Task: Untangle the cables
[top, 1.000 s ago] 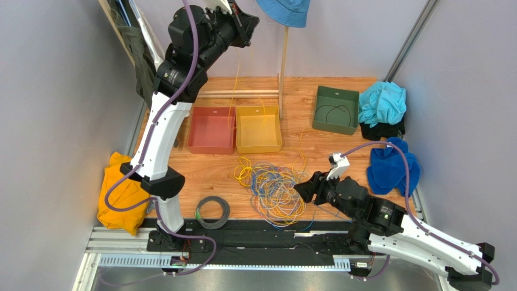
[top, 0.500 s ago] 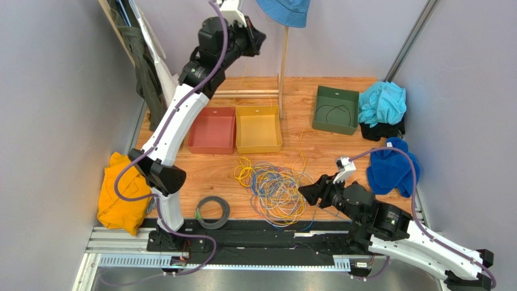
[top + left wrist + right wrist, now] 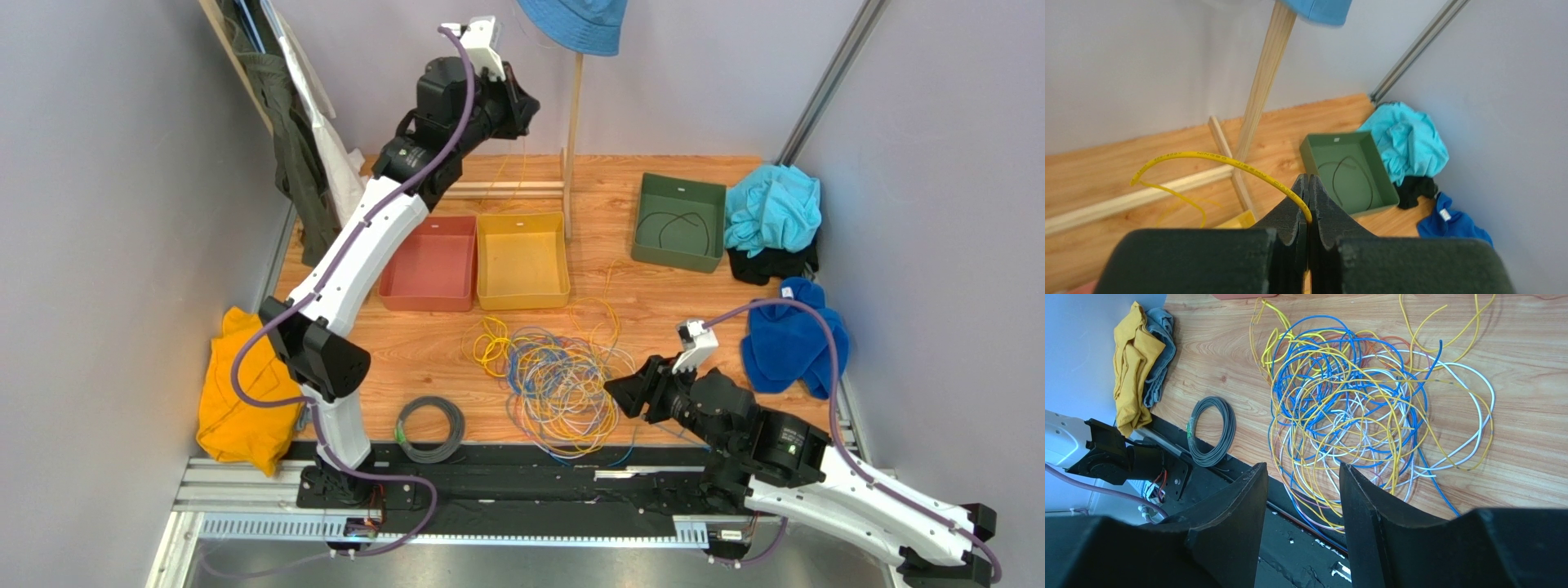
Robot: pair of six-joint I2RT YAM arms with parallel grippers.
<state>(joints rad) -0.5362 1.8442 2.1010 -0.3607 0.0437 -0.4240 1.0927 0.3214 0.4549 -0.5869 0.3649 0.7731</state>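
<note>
While the left pincer (image 3: 1308, 182) is clamped high on one thin yellow wire (image 3: 1204, 154), the right pincer (image 3: 1303, 473) hangs, jaws apart, over the tangled yellow, blue and pale cables (image 3: 1352, 410), seemingly not touching them, on the wooden counter (image 3: 1524, 349).

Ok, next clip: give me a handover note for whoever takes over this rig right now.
Left claw: shut on one yellow cable, raised high near the back wall.
Right claw: open, holding nothing, at the near right edge of the cable tangle.
Done: a dark cable lies in the green bin.
Left: the tangle's yellow, blue and pale wires need separating.
</note>
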